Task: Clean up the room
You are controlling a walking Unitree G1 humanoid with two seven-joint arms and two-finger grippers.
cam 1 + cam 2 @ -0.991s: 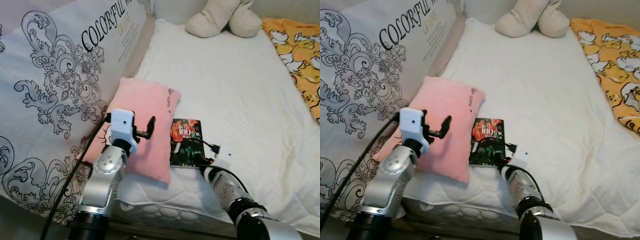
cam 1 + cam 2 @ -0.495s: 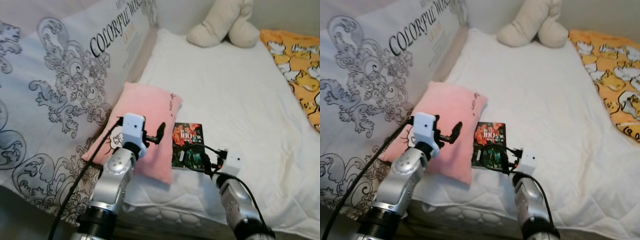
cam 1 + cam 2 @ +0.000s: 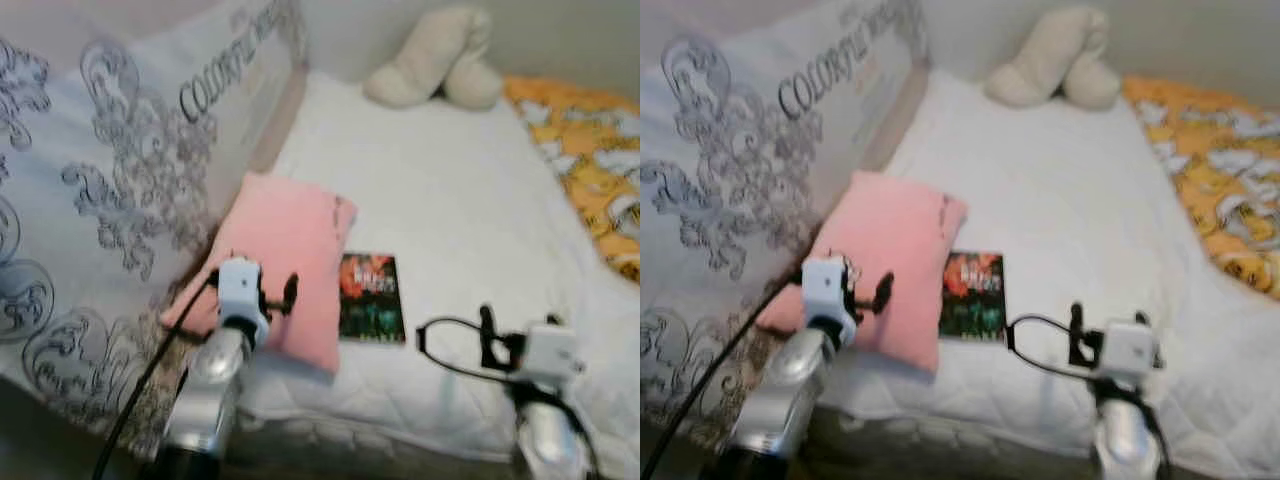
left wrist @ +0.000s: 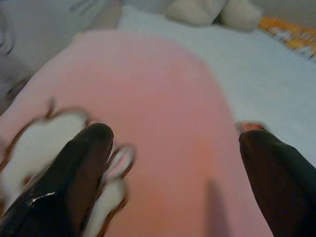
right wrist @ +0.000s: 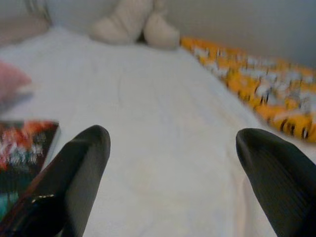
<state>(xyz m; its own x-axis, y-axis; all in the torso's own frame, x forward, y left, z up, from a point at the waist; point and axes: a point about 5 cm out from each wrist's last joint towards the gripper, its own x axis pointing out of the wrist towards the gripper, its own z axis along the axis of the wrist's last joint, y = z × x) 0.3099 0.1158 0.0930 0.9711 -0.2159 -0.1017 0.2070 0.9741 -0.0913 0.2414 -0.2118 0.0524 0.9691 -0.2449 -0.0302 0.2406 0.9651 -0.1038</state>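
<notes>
Book and pink pillow on the bed, both near its front edge.
Book (image 3: 371, 298): closed, lying flat on the white bedding, dark cover with red and green print, long side running away from the robot. Pink pillow (image 3: 283, 262): soft, rectangular, small dark mark near its far corner, white cartoon patch on its near end, lying flat just beside the book on the robot's left, edge touching or nearly so.

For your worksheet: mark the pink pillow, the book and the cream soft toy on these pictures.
pink pillow (image 3: 290, 255): left eye view, middle of its top face.
book (image 3: 371, 297): left eye view, centre of its cover.
cream soft toy (image 3: 1045, 70): right eye view, its nearer rounded part.
</notes>
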